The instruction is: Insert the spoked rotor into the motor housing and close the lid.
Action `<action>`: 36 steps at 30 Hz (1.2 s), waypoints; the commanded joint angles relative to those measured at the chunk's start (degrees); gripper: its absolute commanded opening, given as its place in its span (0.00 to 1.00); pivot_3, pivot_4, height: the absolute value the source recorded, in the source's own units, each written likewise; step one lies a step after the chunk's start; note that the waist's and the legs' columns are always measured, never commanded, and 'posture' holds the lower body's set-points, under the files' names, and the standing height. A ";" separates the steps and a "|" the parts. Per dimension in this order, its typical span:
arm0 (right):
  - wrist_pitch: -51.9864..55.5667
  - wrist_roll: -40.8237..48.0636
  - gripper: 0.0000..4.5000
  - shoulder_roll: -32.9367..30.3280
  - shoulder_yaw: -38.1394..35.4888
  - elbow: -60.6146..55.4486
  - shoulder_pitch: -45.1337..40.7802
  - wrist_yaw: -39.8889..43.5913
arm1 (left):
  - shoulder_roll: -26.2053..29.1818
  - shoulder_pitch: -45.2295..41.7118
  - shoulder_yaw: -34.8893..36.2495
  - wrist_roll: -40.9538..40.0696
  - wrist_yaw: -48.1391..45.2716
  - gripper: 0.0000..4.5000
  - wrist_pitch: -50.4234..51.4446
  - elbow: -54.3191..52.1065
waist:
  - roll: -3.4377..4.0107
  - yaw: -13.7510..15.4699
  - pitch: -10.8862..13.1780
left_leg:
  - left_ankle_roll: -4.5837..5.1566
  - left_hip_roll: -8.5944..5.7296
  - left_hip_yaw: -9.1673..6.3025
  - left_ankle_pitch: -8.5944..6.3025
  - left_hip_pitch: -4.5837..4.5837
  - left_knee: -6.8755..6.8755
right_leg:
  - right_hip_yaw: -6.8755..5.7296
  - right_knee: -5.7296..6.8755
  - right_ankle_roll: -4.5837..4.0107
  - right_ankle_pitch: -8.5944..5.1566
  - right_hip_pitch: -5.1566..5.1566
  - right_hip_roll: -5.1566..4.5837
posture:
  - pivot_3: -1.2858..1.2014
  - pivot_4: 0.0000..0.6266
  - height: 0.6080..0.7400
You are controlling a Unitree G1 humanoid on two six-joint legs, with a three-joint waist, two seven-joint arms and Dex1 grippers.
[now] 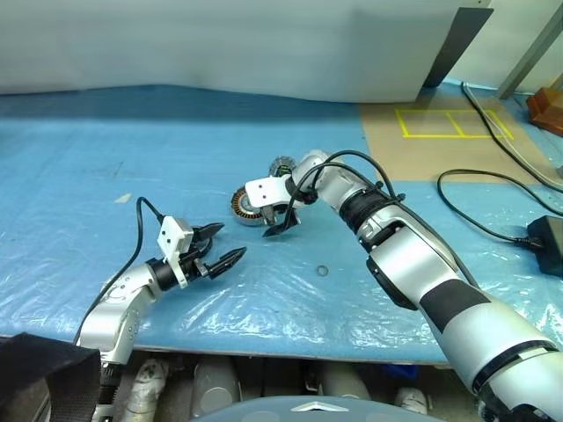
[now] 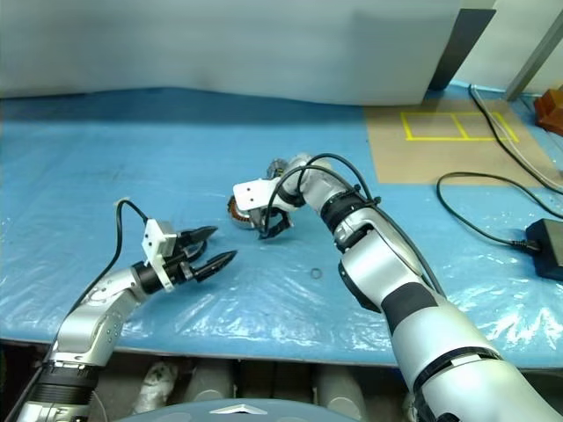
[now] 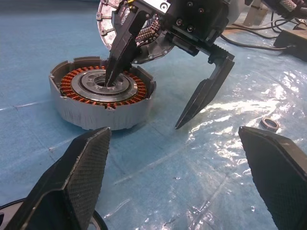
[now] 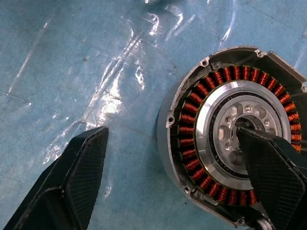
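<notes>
Right gripper [image 3: 144, 105] spread wide, empty — one finger tip seen in the housing [image 3: 100, 98] hub, the other outside | left gripper [image 1: 217, 247] spread, empty, nearby | lid [image 3: 129, 28] raised behind | risk: housing may be dragged, windings scraped — hooked finger.

Surface: table [image 1: 106, 176] under a blue plastic sheet [image 1: 264, 299]
On it: motor housing [image 3: 100, 98], small metal ring [image 1: 322, 271], black cable [image 1: 479, 220], black adapter [image 1: 547, 244]
</notes>
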 commanded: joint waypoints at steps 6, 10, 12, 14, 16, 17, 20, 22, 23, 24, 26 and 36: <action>-1.59 -3.74 0.91 0.64 1.40 0.03 0.64 -3.34 | -0.67 -0.20 -0.23 0.56 0.57 1.00 -1.17 -1.39 | 0.02 -0.02 0.01 | -0.01 0.00 0.02 0.00 0.00 0.03 | 0.01 0.02 0.00 0.00 -0.01 -0.01 | 0.52 0.24 1.00; -3.66 -6.18 0.65 -0.35 2.80 0.20 1.76 -5.48 | -1.11 0.30 -0.23 0.43 1.19 1.00 -0.80 -2.19 | 0.02 0.05 0.01 | -0.01 0.00 0.02 0.00 0.00 0.03 | 0.01 0.02 -0.01 -0.01 -0.01 -0.01 | 0.52 0.24 1.00; -4.81 -6.92 0.50 -0.95 3.40 0.06 2.32 -5.71 | -1.21 0.47 -0.20 0.38 1.38 1.00 -0.69 -2.41 | 0.02 0.06 0.01 | -0.01 -0.02 0.03 0.00 0.00 0.03 | 0.01 0.02 0.00 -0.01 0.00 -0.03 | 0.52 0.24 1.00; -5.20 -6.60 0.46 -1.39 3.44 -0.67 3.06 -3.88 | -1.18 0.76 -0.24 0.40 1.44 1.00 -0.72 -2.63 | 0.03 0.07 0.00 | -0.01 -0.02 0.03 0.00 0.02 0.03 | 0.02 0.02 0.00 -0.01 0.01 -0.03 | 0.52 0.24 1.00; -5.95 -6.00 0.46 -1.84 3.22 -1.82 3.66 -2.26 | -1.18 0.89 -0.33 0.49 1.50 1.00 -0.82 -2.71 | 0.04 0.09 0.00 | -0.01 -0.03 0.04 0.00 0.04 0.03 | 0.03 0.03 0.00 -0.01 0.02 -0.04 | 0.52 0.24 1.00; -5.95 -5.77 0.46 -2.03 3.08 -2.39 3.88 -1.70 | -1.26 0.94 -0.31 0.35 1.59 1.00 -0.73 -2.79 | 0.04 0.09 0.00 | -0.01 -0.03 0.04 0.00 0.04 0.03 | 0.03 0.03 0.00 -0.01 0.02 -0.04 | 0.52 0.24 1.00; -6.54 -5.80 0.46 -3.03 2.87 -3.99 3.98 -1.31 | -1.30 1.01 -0.39 -0.07 1.46 1.00 -0.44 -3.09 | 0.04 0.10 0.00 | 0.00 -0.03 0.05 -0.01 0.03 0.03 | 0.03 0.03 0.00 -0.01 0.01 -0.04 | 0.52 0.24 1.00; -11.13 -5.70 0.46 -5.68 3.80 -7.66 4.90 1.76 | -1.15 1.08 -0.51 -0.16 1.21 1.00 -0.35 -3.22 | 0.04 0.25 0.00 | 0.02 -0.03 0.05 -0.02 0.02 0.03 | 0.03 0.02 0.00 -0.01 0.01 -0.04 | 0.52 0.24 1.00; -13.99 -5.22 0.46 -7.49 4.37 -10.50 5.76 4.26 | -1.03 1.13 -0.54 -0.24 1.05 1.00 -0.27 -3.28 | 0.03 0.38 0.00 | 0.16 -0.03 0.05 -0.10 0.01 0.03 | 0.03 0.01 0.00 -0.01 0.01 -0.05 | 0.52 0.24 1.00; -16.51 -3.94 0.46 -9.37 4.69 -13.87 6.85 7.35 | -0.95 1.14 -0.55 -0.31 0.92 1.00 -0.20 -3.32 | 0.03 0.52 0.00 | 0.19 -0.04 0.05 -0.11 -0.02 0.03 | 0.02 -0.01 0.00 -0.01 0.01 -0.06 | 0.52 0.24 1.00; -19.84 0.52 0.46 -13.68 4.85 -22.65 9.74 14.39 | -0.83 1.18 -0.44 -0.37 0.85 1.00 -0.14 -3.35 | 0.02 0.68 0.01 | 0.21 -0.06 0.06 -0.11 -0.05 0.03 | 0.02 -0.04 0.01 -0.01 0.02 -0.10 | 0.52 0.24 1.00; -44.54 -0.22 0.46 -20.89 8.17 -27.23 11.61 10.91 | -0.38 1.70 -0.17 -0.62 0.92 1.00 0.84 -4.40 | -0.01 -0.91 0.02 | 0.22 0.03 0.08 -0.12 0.07 0.05 | 0.12 0.03 0.00 -0.01 -0.03 0.09 | 0.52 0.24 1.00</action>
